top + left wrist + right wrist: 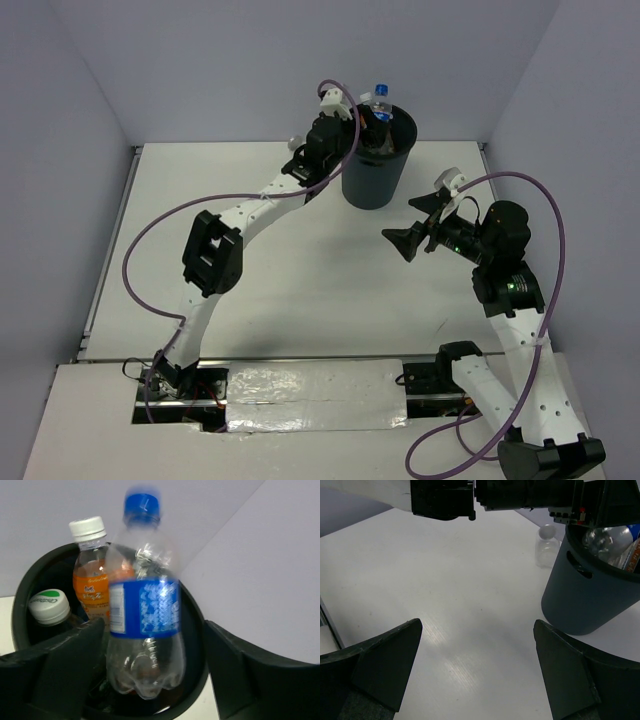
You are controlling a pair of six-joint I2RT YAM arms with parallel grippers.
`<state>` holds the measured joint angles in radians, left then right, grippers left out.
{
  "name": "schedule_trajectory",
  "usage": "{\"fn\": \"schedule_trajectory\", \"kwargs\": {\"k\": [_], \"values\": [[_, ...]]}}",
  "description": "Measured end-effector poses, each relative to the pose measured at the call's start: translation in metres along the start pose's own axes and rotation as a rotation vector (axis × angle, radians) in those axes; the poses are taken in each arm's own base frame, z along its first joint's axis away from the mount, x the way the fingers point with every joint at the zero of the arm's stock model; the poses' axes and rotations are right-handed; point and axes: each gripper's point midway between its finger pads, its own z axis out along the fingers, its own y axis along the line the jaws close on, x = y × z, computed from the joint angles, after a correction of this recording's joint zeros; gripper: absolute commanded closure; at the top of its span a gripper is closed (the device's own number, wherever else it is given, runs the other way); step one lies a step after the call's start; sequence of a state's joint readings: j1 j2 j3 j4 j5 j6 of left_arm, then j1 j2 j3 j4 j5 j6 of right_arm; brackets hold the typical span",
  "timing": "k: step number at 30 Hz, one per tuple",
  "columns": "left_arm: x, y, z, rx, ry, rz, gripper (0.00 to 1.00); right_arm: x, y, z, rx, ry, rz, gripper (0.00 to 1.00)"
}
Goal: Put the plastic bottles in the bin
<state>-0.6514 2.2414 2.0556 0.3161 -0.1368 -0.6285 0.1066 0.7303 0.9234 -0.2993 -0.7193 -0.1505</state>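
Standing bottles [145,615] crowd the bin [375,185] mouth; table [460,610] before it lies open.

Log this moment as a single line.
left gripper open over bin | blue-capped bottle loose at bin mouth | right gripper open, empty | clear bottle on table beside bin

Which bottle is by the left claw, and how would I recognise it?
Find the tall dark grey bin at the far edge of the table. In its mouth, between the open fingers of the left claw, is a clear bottle. Unlike the orange white-capped bottle and the pale-capped one behind it, it has a blue cap and blue label.
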Motion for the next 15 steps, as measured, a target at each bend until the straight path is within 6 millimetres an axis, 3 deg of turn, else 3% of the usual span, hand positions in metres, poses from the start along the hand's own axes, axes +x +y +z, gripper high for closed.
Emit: {"fn": "schedule_trajectory", "kwargs": {"k": [8,15], "values": [[0.001,0.001,-0.004,-0.005,0.025,0.038,0.01,0.001,0.000,0.001,-0.001,0.003,0.002,0.00],[-0.016,0.004,-0.037,-0.040,0.039,0.107,0.01,0.002,-0.001,0.001,-0.001,0.005,0.004,0.00]]}}
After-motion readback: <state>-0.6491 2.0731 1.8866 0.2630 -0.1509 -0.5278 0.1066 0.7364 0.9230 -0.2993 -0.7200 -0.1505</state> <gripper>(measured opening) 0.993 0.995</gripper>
